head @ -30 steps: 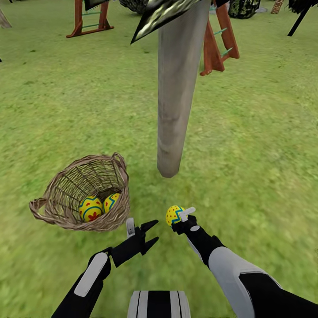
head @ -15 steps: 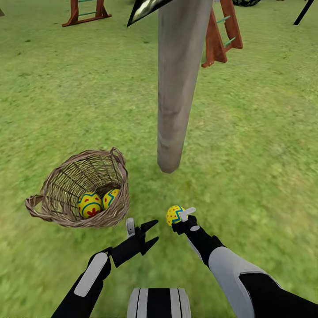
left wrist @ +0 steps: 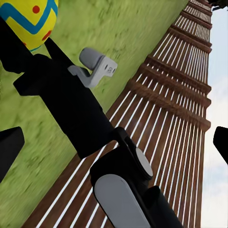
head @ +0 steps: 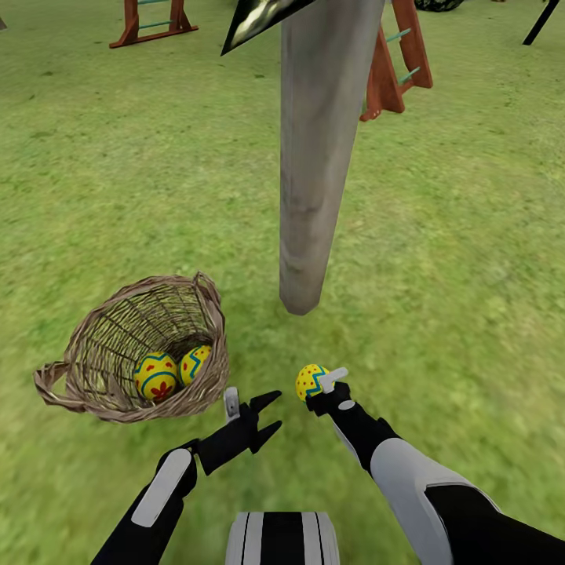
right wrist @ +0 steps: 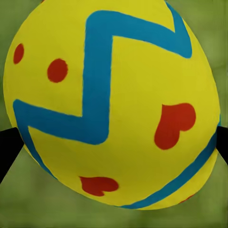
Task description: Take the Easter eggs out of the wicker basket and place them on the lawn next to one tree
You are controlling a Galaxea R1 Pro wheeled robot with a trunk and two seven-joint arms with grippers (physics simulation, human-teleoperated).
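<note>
One egg sits clamped in my right gripper, with the tree at twelve o'clock; left gripper open, empty

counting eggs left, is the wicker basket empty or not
Not empty: two Easter eggs lie inside the wicker basket; the right hand holds the third.
</note>
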